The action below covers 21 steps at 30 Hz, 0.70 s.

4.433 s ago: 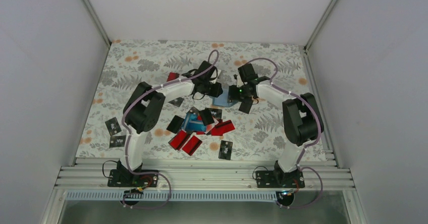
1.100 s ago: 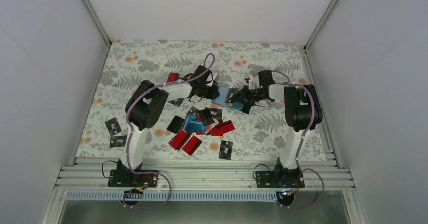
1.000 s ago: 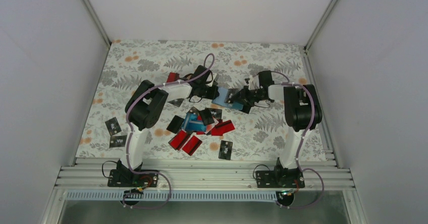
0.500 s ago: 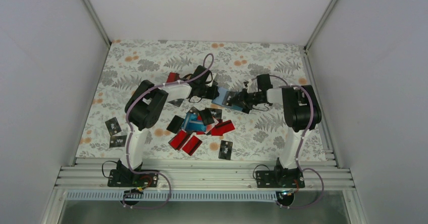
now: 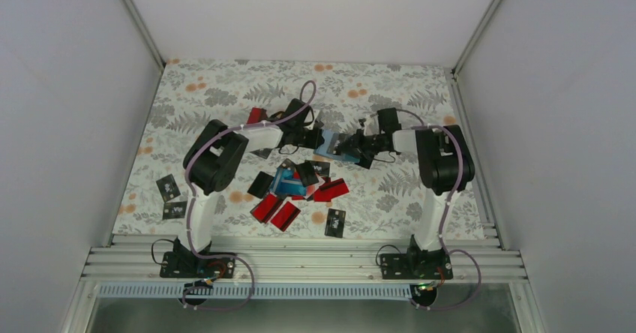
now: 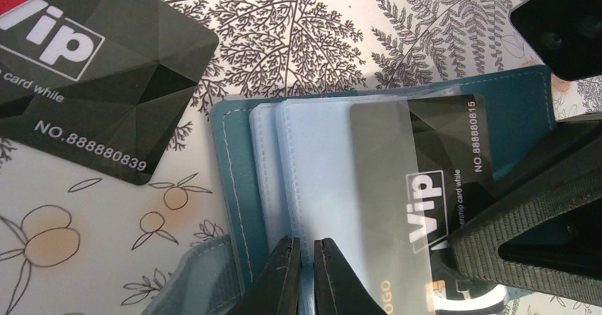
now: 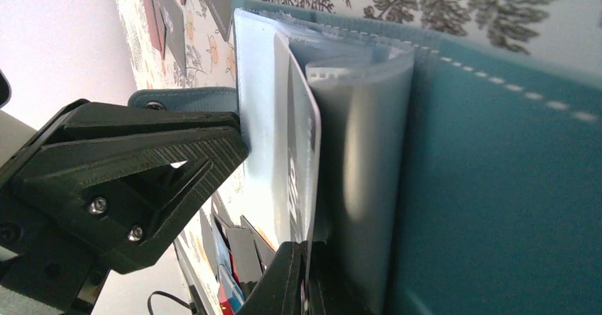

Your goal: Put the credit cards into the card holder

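Centrally on the table [image 5: 210, 100], the open teal holder [image 5: 330, 148] is gripped from both sides. The left jaws are clenched on a clear sleeve [image 6: 319, 166] of the holder. A black VIP card [image 6: 444, 159], partly slid into a sleeve, is grasped by the right jaws. Another black card [image 6: 92, 74] is laid just beside the holder. Red, black and blue cards [image 5: 296, 187] are heaped toward the near edge, and a few black ones [image 5: 168, 188] are scattered well apart at the left.
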{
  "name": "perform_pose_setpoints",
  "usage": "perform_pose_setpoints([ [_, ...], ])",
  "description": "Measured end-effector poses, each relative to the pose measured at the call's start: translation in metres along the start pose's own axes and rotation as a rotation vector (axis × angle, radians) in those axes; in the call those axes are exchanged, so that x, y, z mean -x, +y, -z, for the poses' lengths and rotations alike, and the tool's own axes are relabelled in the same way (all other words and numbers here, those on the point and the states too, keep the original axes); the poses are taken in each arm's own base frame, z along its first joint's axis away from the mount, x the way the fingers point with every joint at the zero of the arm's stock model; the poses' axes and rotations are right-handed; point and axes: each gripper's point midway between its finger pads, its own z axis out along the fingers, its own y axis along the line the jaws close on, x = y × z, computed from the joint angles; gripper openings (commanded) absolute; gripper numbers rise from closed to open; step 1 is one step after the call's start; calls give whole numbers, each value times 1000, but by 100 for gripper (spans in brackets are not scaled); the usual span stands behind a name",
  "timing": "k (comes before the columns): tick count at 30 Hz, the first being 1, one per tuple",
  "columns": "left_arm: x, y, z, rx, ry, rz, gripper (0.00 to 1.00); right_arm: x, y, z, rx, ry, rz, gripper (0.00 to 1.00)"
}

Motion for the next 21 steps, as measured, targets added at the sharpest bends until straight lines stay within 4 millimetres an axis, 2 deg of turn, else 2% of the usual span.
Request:
perform_pose_setpoints([
  [13, -2, 5, 5, 10, -5, 8, 7, 6, 8, -19, -7, 46, 33, 4],
  [21, -2, 6, 6, 12, -6, 7, 7, 5, 8, -19, -21, 66, 83, 5],
])
